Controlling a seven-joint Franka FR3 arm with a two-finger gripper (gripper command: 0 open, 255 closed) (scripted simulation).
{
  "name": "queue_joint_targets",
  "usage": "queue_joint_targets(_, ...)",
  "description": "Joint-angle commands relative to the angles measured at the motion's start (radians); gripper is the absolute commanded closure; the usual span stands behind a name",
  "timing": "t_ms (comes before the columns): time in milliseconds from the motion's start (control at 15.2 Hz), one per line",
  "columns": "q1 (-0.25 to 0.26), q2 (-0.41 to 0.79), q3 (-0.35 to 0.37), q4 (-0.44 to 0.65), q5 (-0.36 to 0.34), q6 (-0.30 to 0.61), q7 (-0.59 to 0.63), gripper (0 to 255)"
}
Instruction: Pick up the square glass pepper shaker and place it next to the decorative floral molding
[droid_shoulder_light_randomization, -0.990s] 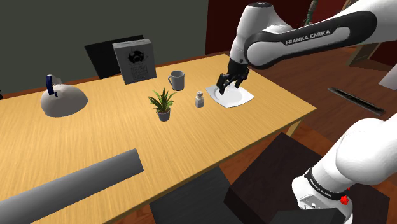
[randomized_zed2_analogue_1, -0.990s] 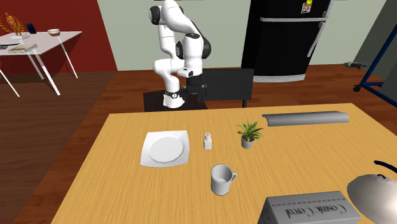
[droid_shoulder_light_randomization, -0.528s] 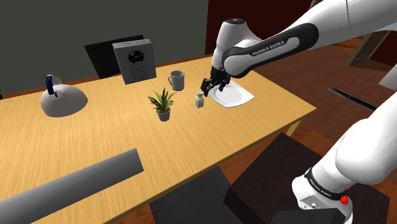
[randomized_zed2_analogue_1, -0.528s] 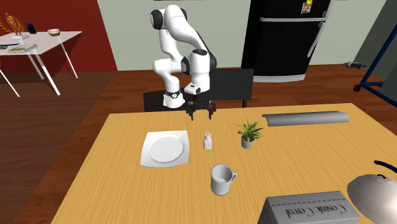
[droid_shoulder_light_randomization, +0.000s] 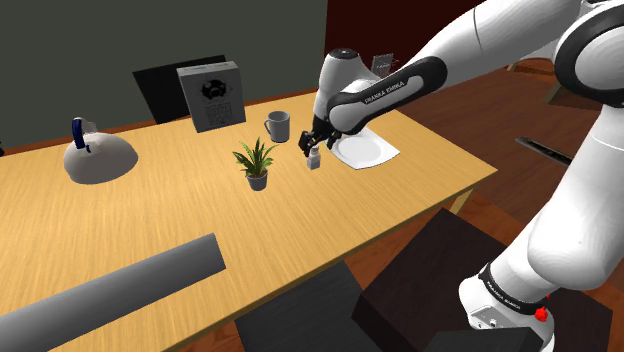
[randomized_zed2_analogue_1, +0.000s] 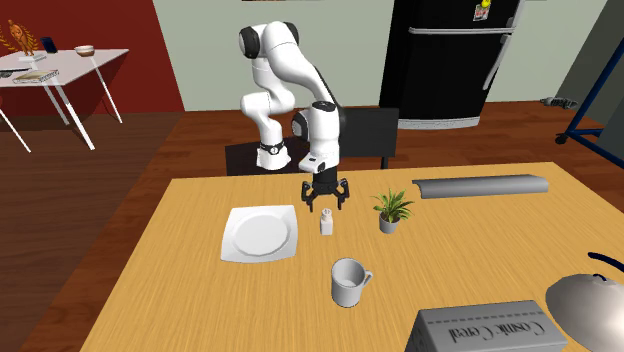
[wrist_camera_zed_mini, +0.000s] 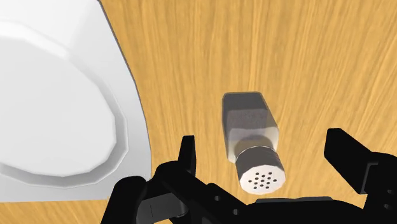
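The small square pepper shaker (droid_shoulder_light_randomization: 314, 158) (randomized_zed2_analogue_1: 326, 222) (wrist_camera_zed_mini: 252, 137), pale with a grey perforated cap, stands upright on the wooden table (droid_shoulder_light_randomization: 150, 220), between a white plate and a potted plant. My black gripper (droid_shoulder_light_randomization: 310, 143) (randomized_zed2_analogue_1: 325, 200) (wrist_camera_zed_mini: 267, 159) hangs just above it, open. In the wrist view the fingers (wrist_camera_zed_mini: 186, 156) stand wide apart on either side of the shaker's cap and touch nothing. A long grey half-round molding (droid_shoulder_light_randomization: 110, 285) (randomized_zed2_analogue_1: 480, 187) lies on the table beyond the plant, far from the shaker.
The square white plate (droid_shoulder_light_randomization: 364, 150) (randomized_zed2_analogue_1: 260, 234) (wrist_camera_zed_mini: 51, 121) lies close beside the shaker. The potted plant (droid_shoulder_light_randomization: 256, 163) (randomized_zed2_analogue_1: 391, 210), a grey mug (droid_shoulder_light_randomization: 278, 126) (randomized_zed2_analogue_1: 349, 282), a grey box (droid_shoulder_light_randomization: 211, 96) and a grey dome with a blue handle (droid_shoulder_light_randomization: 97, 157) also stand on the table.
The arm has swung from over the plate to the shoulder view's left and lowered over the shaker. The gripper has stayed open and the shaker has not moved.
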Motion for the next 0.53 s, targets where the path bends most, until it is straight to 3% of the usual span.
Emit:
queue_joint_targets(0,0.002,0.028,-0.003,0.009,-0.009,0.020,0.006,0)
queue_joint_targets(462,0.004,0.067,-0.008,0.011,-0.022,0.056,0.015,0)
